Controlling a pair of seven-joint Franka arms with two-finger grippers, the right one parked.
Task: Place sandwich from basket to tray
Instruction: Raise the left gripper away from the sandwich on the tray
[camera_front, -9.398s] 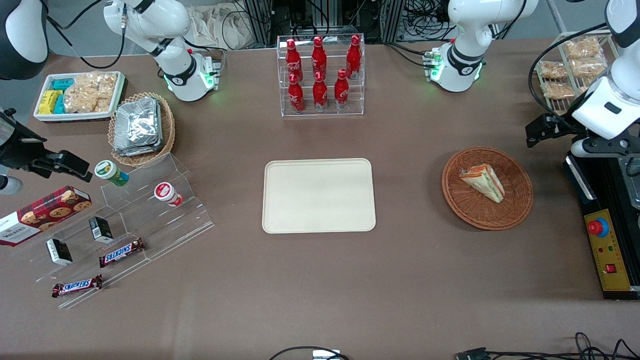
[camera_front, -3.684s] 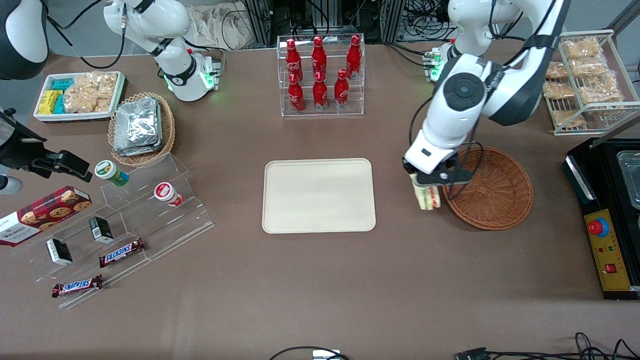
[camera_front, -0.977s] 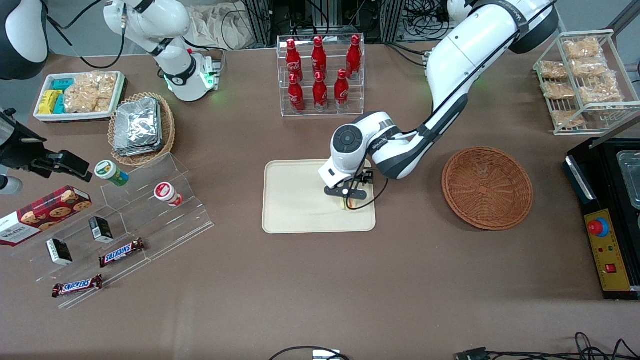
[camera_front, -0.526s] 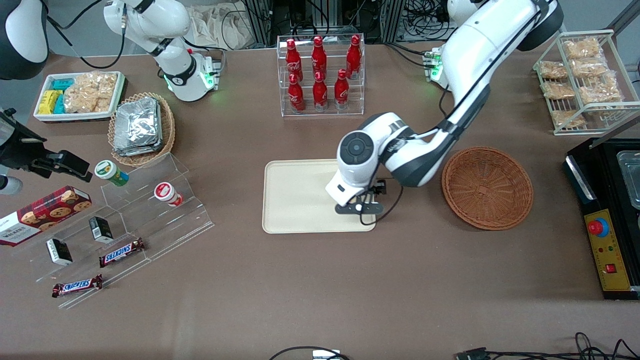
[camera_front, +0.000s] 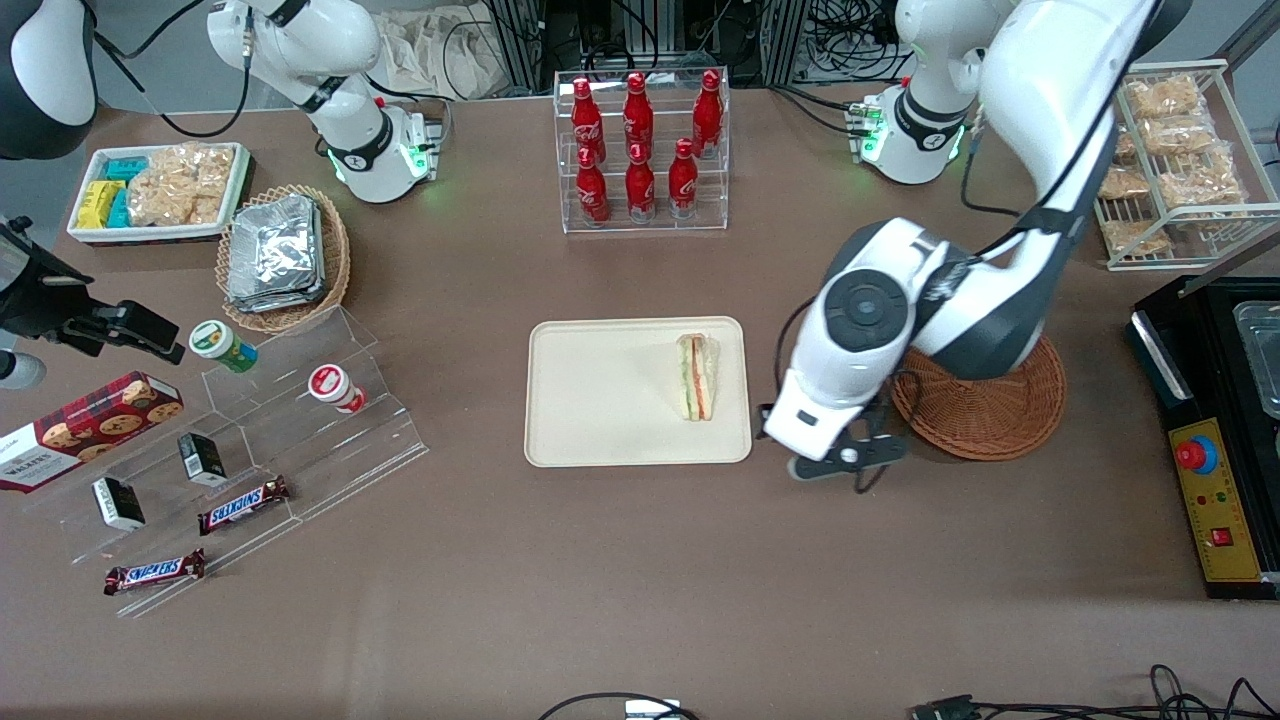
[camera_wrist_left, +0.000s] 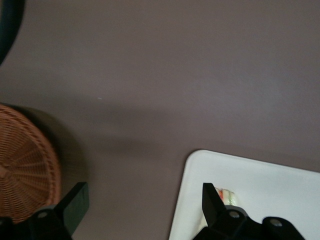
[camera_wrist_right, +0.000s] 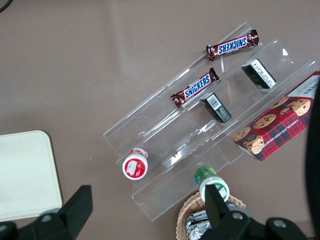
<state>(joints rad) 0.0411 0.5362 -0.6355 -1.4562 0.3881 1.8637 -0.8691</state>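
The sandwich (camera_front: 697, 377) lies on the cream tray (camera_front: 600, 420), near the tray edge that faces the basket. A corner of the sandwich (camera_wrist_left: 227, 194) and the tray (camera_wrist_left: 260, 180) also show in the left wrist view. My left gripper (camera_front: 845, 462) is open and empty. It hangs above the bare table between the tray and the reddish-brown basket (camera_front: 1005, 425). In the left wrist view the gripper (camera_wrist_left: 145, 205) has its jaws spread wide over the table. The basket (camera_wrist_left: 25, 165) holds nothing that I can see, and the arm covers part of it in the front view.
A clear rack of red bottles (camera_front: 640, 150) stands farther from the front camera than the tray. A tan basket of foil packets (camera_front: 285, 255), a white snack bin (camera_front: 160, 190) and a clear stepped stand (camera_front: 290, 430) lie toward the parked arm's end. A wire snack rack (camera_front: 1160, 160) and a black control box (camera_front: 1215, 500) lie toward the working arm's end.
The gripper has let go of the sandwich, which now lies on the tray. The gripper has risen and moved off the tray toward the basket.
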